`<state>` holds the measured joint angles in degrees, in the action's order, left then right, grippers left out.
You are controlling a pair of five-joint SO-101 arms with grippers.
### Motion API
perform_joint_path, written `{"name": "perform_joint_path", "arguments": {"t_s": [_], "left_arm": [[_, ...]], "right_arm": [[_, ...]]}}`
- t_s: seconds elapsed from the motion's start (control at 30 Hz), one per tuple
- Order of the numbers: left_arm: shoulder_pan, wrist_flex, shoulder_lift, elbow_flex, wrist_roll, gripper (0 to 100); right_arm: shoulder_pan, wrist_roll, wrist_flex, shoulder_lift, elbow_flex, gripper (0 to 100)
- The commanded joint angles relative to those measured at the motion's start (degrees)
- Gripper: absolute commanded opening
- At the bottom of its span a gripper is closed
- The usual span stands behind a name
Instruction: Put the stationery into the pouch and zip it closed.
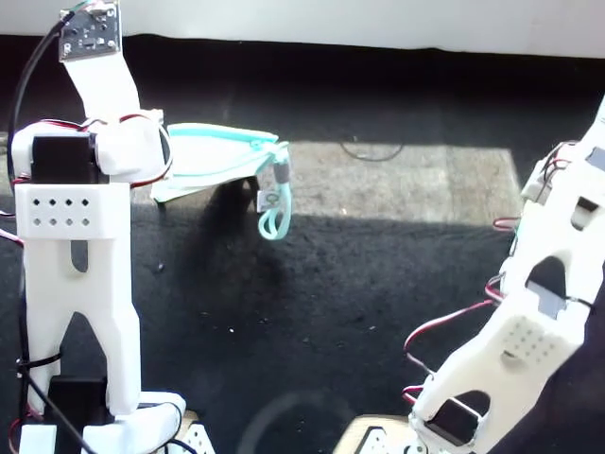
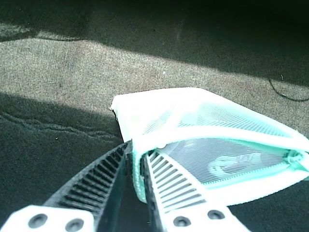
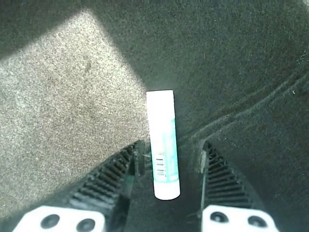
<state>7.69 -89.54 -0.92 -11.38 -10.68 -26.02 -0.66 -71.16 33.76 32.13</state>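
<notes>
Clamped narrow on the hem of the teal mesh pouch: left gripper, holding it up over the dark surface. Through the mesh, a faint pale shape, not identifiable. From the high view, a teal cord loop dangling at the zipper end. Lying flat between the wide-spread fingers of right gripper, nearer one finger: white-and-teal glue stick.

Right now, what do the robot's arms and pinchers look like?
Both arms are blocky white plastic: the left arm and the right arm have little dot-hole patches, with red and black wires looping along them. The left gripper and right gripper have ribbed, wedge-shaped fingers.
</notes>
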Motion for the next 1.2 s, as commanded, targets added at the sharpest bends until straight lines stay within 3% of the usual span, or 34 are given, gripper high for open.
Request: {"name": "perform_joint_path", "arguments": {"t_s": [0.0,0.27,0.53,0.6,0.7,0.9,1.17], "left_arm": [[-0.6,-2.4,4.5,0.9,-0.4,1],[-0.6,-2.5,4.5,0.9,-0.5,1],[-0.6,-2.5,4.5,0.9,-0.4,1],[-0.6,-2.4,4.5,0.9,-0.4,1],[-0.6,-2.2,4.5,0.9,-0.4,1],[-0.6,-2.3,4.5,0.9,-0.4,1],[-0.6,-2.3,4.5,0.9,-0.4,1]], "right_arm": [[-0.3,0.3,-2.5,6.4,13.0,17.6],[0.4,0.3,-6.5,21.6,31.0,17.6],[0.5,0.3,-7.8,29.9,39.4,17.3],[0.5,0.3,-7.9,30.6,39.8,13.9],[0.6,0.2,-7.1,31.1,39.7,0.0],[2.2,0.2,-7.1,30.7,39.7,0.5],[6.7,0.4,-22.4,26.4,55.0,0.5]]}}
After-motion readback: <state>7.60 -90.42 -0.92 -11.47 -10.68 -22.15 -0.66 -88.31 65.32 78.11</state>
